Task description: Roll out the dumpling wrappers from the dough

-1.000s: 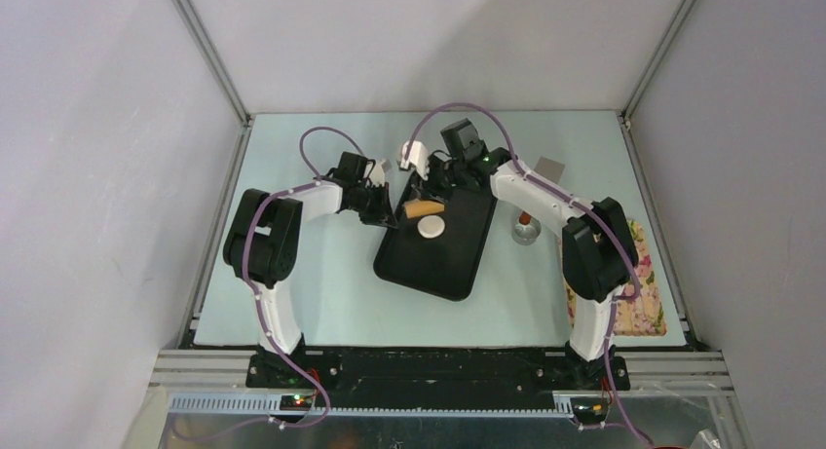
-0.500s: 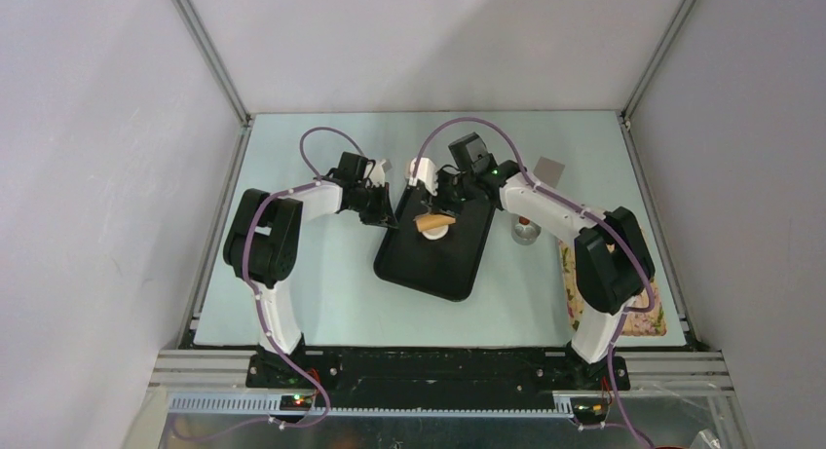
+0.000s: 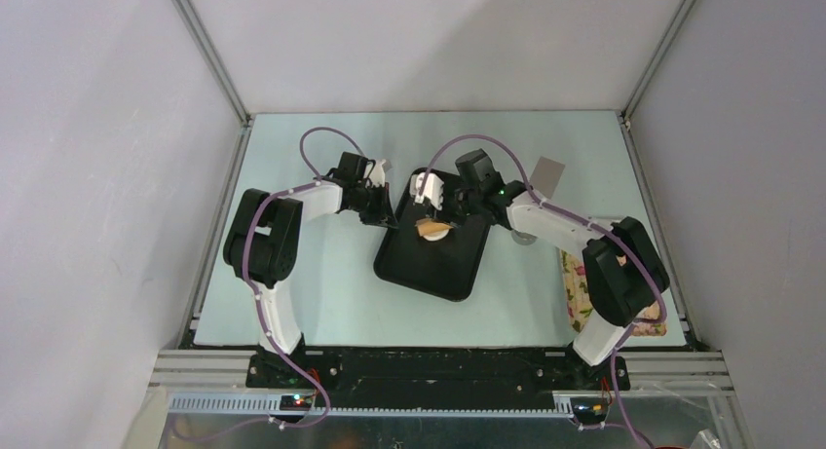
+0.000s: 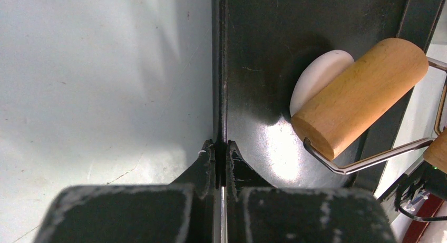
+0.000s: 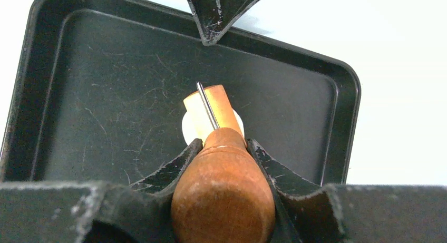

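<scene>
1. Left wrist view: my left pincer (image 4: 220, 148) is closed on the side rim of the black tray (image 4: 253, 37), its two fingers pressed together with only the rim between them. I judge that it is bracing the tray against the tabletop (image 4: 105, 69).
2. Right wrist view: my right pincer (image 5: 225, 144) is clamped round the wooden handle (image 5: 224, 201) of the rolling pin. The roller (image 5: 210, 108) sits just ahead of the handle on a wire fork (image 4: 369, 159).
3. Position: the dough (image 4: 316, 77) lies on the tray floor near its middle, apart from every wall. The roller rests on top of it and hides part of it.
4. Progress, as a judgement: the dough shows as a smooth, domed white disc, flattened but plainly thick at its edge. It is not yet a thin wrapper, so rolling is under way and most of the thinning is left. Only one lump is in view, and I see no finished wrapper anywhere.
5. Orientation: the dough's visible outline is round to slightly oval. With part of it covered, I cannot give it a definite long axis. In the top external view the roller's long axis runs roughly across the tray's short side, slightly tilted. In the left wrist view it slants from lower left to upper right, and the handle points back toward my right arm.
</scene>
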`<state>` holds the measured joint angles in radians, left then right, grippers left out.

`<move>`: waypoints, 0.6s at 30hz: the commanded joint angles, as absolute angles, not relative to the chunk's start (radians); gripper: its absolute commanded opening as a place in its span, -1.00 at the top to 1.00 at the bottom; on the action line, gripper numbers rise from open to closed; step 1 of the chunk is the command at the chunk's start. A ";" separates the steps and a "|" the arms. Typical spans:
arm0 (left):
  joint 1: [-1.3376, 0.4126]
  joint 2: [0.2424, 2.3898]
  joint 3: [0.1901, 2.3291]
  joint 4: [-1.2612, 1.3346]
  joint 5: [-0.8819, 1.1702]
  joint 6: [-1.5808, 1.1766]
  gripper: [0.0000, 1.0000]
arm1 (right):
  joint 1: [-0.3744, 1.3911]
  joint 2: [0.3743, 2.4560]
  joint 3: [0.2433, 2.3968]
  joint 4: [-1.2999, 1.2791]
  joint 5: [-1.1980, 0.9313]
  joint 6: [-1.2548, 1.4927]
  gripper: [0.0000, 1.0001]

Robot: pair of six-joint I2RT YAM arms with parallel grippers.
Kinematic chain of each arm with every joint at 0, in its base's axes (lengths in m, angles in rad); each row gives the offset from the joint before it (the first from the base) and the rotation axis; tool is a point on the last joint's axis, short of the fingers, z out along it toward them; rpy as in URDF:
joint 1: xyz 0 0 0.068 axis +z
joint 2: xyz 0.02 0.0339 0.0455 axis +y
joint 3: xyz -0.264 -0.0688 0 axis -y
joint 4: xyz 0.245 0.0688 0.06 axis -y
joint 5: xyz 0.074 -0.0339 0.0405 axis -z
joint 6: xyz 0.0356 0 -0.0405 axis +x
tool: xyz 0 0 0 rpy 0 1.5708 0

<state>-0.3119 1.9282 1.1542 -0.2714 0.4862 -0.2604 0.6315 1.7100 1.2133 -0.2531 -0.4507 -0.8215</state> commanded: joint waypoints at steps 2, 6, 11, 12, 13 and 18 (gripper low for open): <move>-0.321 1.976 1.130 -0.369 0.466 -0.234 1.00 | 0.649 1.677 1.098 -0.317 -0.457 -0.811 1.00; -0.320 1.974 1.129 -0.370 0.460 -0.236 1.00 | 0.650 1.645 1.031 -0.305 -0.457 -0.796 1.00; -0.319 1.974 1.130 -0.370 0.454 -0.238 1.00 | 0.651 1.632 0.993 -0.297 -0.446 -0.774 1.00; -0.319 1.974 1.129 -0.370 0.453 -0.238 1.00 | 0.652 1.630 0.990 -0.298 -0.446 -0.773 1.00; -0.319 1.973 1.129 -0.369 0.453 -0.238 1.00 | 0.652 1.629 0.989 -0.298 -0.446 -0.772 1.00; -0.318 1.971 1.128 -0.370 0.451 -0.238 1.00 | 0.659 1.632 0.988 -0.329 -0.441 -0.783 1.00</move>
<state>-0.3119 1.9282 1.1542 -0.2714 0.4828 -0.2611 0.6441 1.6058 1.0386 -0.1257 -0.4522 -0.8204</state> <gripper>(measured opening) 0.036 0.370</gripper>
